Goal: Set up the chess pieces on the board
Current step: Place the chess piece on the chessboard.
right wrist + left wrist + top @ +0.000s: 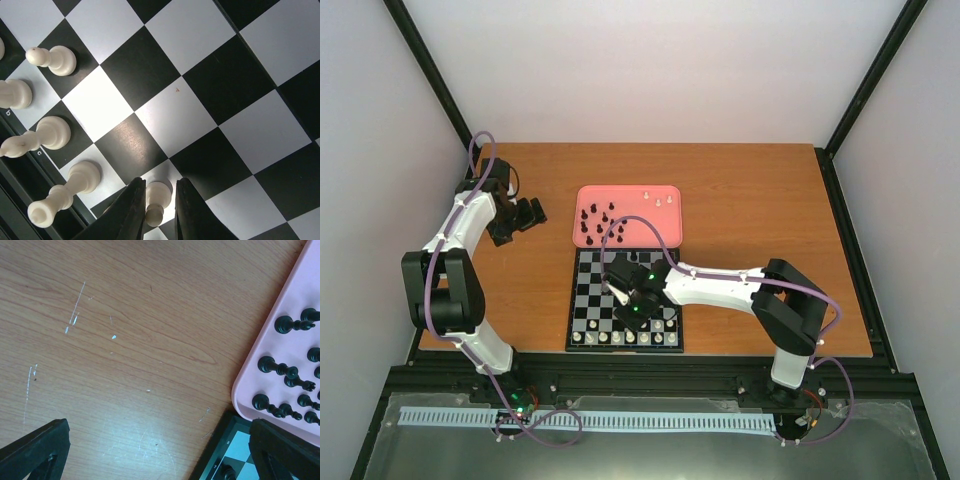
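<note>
Step in hand: I judged I was seating a white pawn (155,204) on its square, one row in front of the white back row.
My right claw (161,182): it was narrow, with one finger on either side of the pawn. I could not tell whether it was gripping or just clear.
Pawn: it looked upright, with its base on a pale square of the board (172,120), at six o'clock in my wrist view.
Neighbours: the back-row pieces (56,200) stood near, from nine to eleven o'clock of the pawn.
Doing it well: I needed to part both fingers evenly and only a little, then rise straight up before swinging away.
Risk: I thought a finger dragging sideways could tip the pawn into the back row.
My left claw (525,220): it was spread wide with nothing in it, over bare table (125,340) at nine o'clock of the pink tray (625,189).
Remaining: black pieces (595,222) and a few white ones (660,201) sat in the tray, at twelve o'clock of the board.
</note>
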Controlling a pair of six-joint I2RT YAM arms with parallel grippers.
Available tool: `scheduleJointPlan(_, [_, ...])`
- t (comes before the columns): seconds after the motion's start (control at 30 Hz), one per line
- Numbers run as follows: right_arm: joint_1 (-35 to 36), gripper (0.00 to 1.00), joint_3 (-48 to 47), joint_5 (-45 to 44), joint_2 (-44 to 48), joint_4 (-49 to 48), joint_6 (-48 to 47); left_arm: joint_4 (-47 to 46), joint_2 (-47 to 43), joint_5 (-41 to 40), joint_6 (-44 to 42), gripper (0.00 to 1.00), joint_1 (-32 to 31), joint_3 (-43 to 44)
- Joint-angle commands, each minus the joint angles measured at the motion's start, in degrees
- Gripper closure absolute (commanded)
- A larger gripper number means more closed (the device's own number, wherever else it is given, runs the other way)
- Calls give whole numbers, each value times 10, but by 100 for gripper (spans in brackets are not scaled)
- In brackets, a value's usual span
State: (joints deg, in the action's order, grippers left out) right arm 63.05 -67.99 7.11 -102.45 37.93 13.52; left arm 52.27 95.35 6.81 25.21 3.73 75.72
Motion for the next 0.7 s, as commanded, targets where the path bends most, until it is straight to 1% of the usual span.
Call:
scheduleJointPlan(0.0, [6, 81, -16, -2, -5, 2, -13, -8, -14, -1, -10, 0, -3, 4])
scheduleJointPlan(0.3, [6, 72, -30, -15, -7, 11, -18, -6, -11, 4, -8, 0, -3, 7])
scheduleJointPlan(0.43, [6, 65, -39, -24, -4, 17, -27, -7, -12, 6, -9, 0, -3, 8])
scheduleJointPlan(0.57, [6, 60, -53, -43, 1, 27, -38, -8, -13, 6, -9, 0, -3, 7])
scheduleJointPlan(0.67, [6, 57, -82, -69, 0, 45, -51, -7, -15, 5, -10, 0, -3, 9])
